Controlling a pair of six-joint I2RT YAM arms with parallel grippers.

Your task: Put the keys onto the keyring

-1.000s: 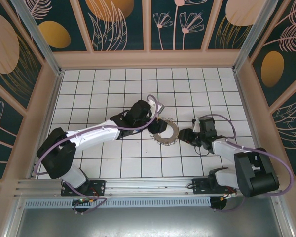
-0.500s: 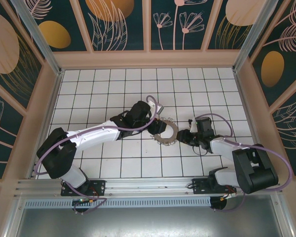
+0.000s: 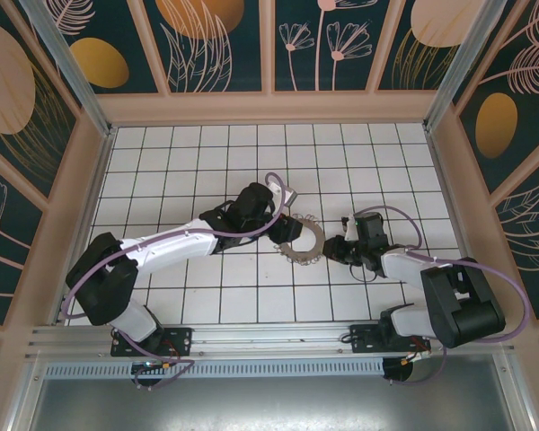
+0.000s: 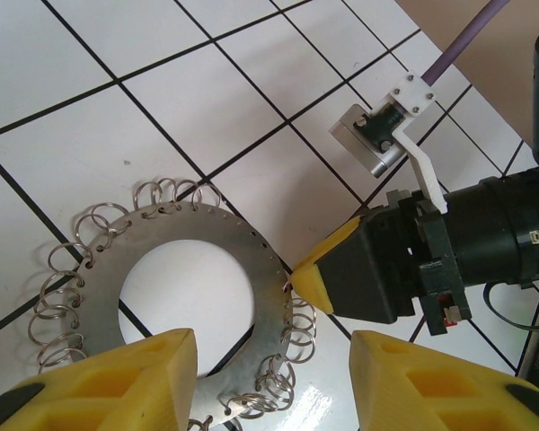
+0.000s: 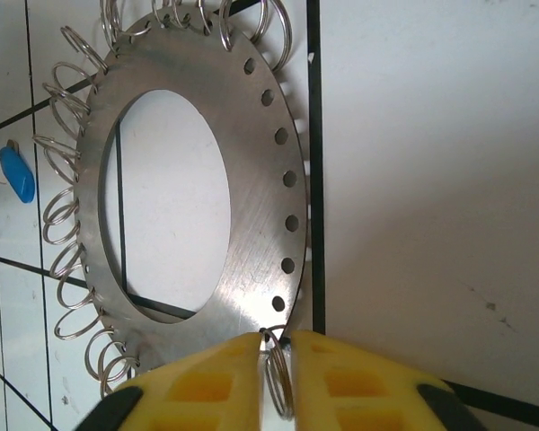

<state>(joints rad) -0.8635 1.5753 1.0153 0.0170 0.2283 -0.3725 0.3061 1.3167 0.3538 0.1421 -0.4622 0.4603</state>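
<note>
The keyring (image 3: 302,241) is a flat grey metal ring with wire loops along its rim, lying mid-floor between both arms. My right gripper (image 5: 277,382) is shut on one wire loop (image 5: 278,368) at the keyring's (image 5: 251,224) near rim; its yellow fingertip (image 4: 313,277) touches the plate's (image 4: 153,238) edge. My left gripper (image 4: 274,386) is open, its fingers (image 4: 108,382) held well above the ring, the right finger well apart from it. A small blue key (image 5: 18,175) lies on the tiles beyond the ring's far side.
White tiled floor (image 3: 198,153) runs to a raised wooden border (image 3: 269,108) and patterned walls on three sides. The left arm (image 3: 180,241) stretches across the middle. The right arm's base (image 3: 366,337) sits at the near right. A purple cable (image 4: 458,49) loops over the right wrist.
My right gripper has moved slightly left to the ring's rim and closed its fingers onto a wire loop. The left gripper has barely moved.
</note>
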